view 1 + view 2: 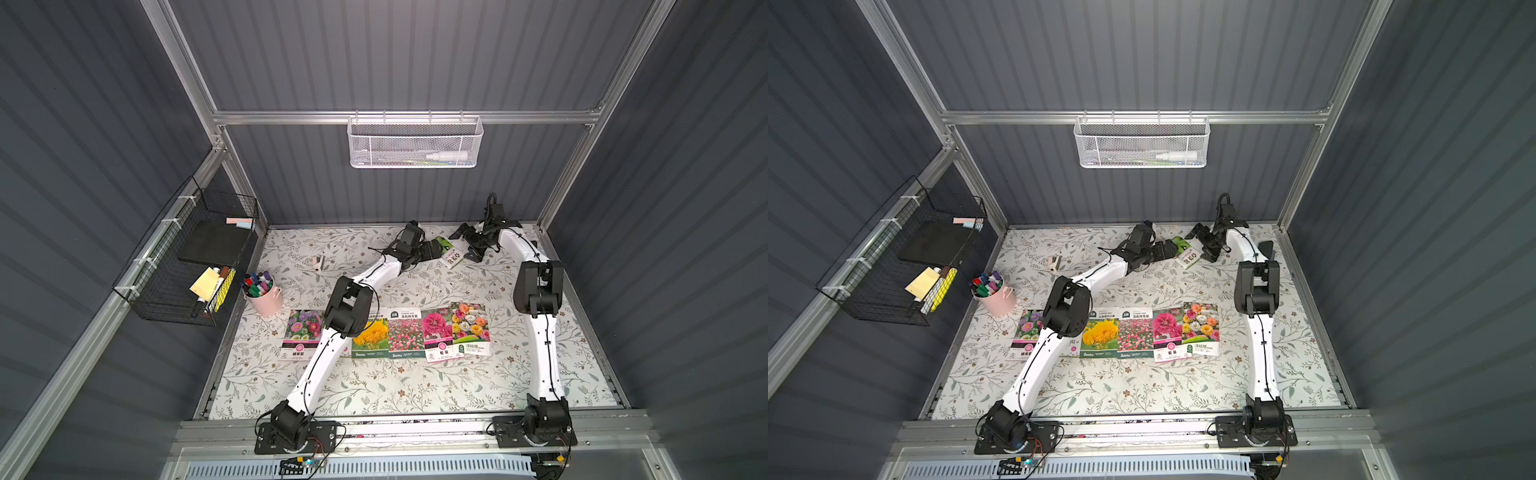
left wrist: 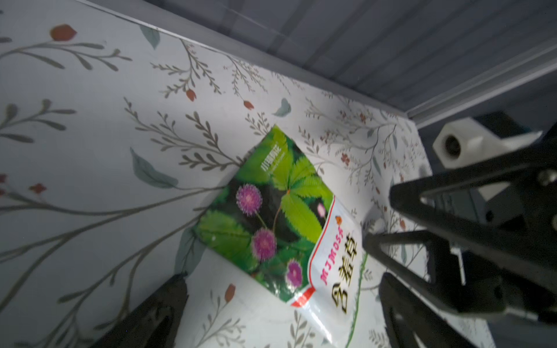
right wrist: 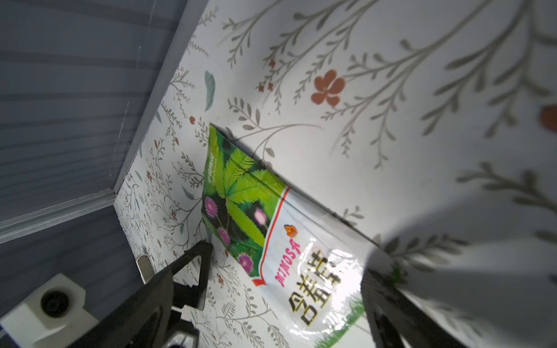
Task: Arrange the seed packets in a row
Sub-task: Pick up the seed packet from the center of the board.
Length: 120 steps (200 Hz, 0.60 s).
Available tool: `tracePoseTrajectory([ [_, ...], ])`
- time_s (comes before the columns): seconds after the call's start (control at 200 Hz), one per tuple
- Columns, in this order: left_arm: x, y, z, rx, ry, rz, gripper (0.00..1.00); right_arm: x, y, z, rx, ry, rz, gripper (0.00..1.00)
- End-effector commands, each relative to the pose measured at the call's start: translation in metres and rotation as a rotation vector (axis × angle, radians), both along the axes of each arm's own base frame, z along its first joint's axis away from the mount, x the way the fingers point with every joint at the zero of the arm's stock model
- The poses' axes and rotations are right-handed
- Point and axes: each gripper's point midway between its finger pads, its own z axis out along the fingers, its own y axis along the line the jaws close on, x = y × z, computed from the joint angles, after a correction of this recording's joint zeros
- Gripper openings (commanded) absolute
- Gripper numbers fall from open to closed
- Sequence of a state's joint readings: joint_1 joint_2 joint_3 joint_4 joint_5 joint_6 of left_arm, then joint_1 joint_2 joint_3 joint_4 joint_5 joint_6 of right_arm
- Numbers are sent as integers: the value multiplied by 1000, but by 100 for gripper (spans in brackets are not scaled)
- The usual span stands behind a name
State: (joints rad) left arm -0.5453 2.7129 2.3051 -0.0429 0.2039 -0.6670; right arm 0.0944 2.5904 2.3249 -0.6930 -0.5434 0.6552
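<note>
Both top views show a row of packets (image 1: 405, 332) lying face up side by side across the middle of the table (image 1: 415, 386). The two at its right end slightly overlap. One mimosa packet (image 1: 450, 251) lies apart from the row, flat and skewed, near the back wall (image 1: 374, 199).

The left gripper (image 1: 436, 249) and right gripper (image 1: 465, 245) converge on it from opposite sides. Both have their jaws spread wide and hold nothing. In the left wrist view the mimosa packet (image 2: 277, 223) lies between that gripper's fingers. Contact cannot be confirmed.

Step in hand, as judged: pickup of the stray packet. The packet is thin and glossy, so the next move likely calls for lowering one finger under a raised edge, closing on that edge, and then carrying the packet to an open end of the row, squared with its neighbours.
</note>
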Motion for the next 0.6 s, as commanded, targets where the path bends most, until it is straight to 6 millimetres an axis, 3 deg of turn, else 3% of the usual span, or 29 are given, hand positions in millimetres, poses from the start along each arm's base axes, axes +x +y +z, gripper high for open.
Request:
tracePoseTrajectory([
  [0.0,-26,39,-133,41,319,201,99,-10,3,-4,0,60,8,99],
  [0.16,-32,54,-154,35,384,312,100,7,-5,2,-29,-11,-24,99],
  [0.32,-30,57,-169,-29,472,435,99,19,10,-15,105,56,-33,99],
  [0.595,-46,57,-181,-66,584,513,99,10,28,-27,220,129,-21,99],
])
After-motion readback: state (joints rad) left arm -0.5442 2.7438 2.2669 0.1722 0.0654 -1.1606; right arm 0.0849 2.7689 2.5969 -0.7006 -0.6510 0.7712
